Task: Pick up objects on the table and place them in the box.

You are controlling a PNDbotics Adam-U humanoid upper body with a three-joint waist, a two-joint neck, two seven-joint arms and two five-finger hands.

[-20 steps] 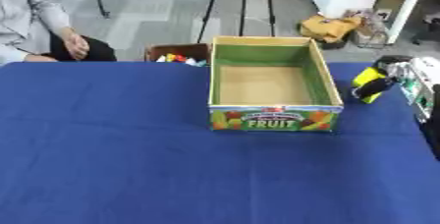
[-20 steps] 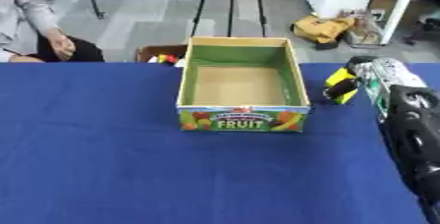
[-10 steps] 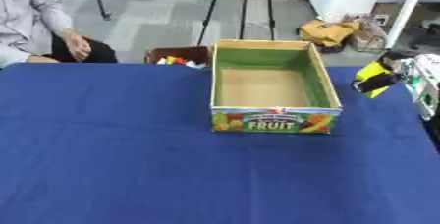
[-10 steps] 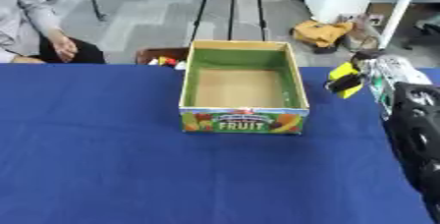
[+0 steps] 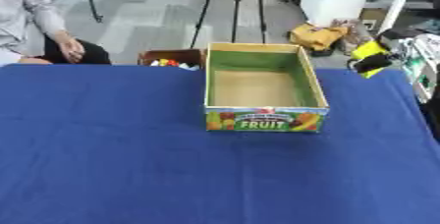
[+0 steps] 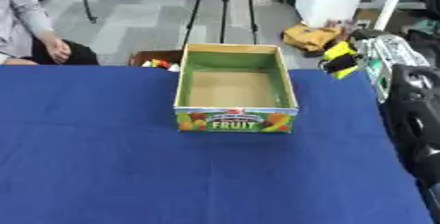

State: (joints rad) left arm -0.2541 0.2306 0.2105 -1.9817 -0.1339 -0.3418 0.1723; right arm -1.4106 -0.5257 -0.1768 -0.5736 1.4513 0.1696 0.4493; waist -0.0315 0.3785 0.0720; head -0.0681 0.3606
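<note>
On the blue table [image 5: 112,154], from left to right:
Far edge, left of centre: a brown container [image 5: 172,58] with small coloured things inside, just behind the table.
Centre: the box [image 6: 234,89] (green inner walls, "FRUIT" on its front) stands open-topped with nothing in it.
Right edge: the right hand [image 6: 374,57] holds up a yellow object [image 6: 339,59], beside the box's far right corner; its fingers seem closed on it, though blurred.
Left hand: unseen.
</note>
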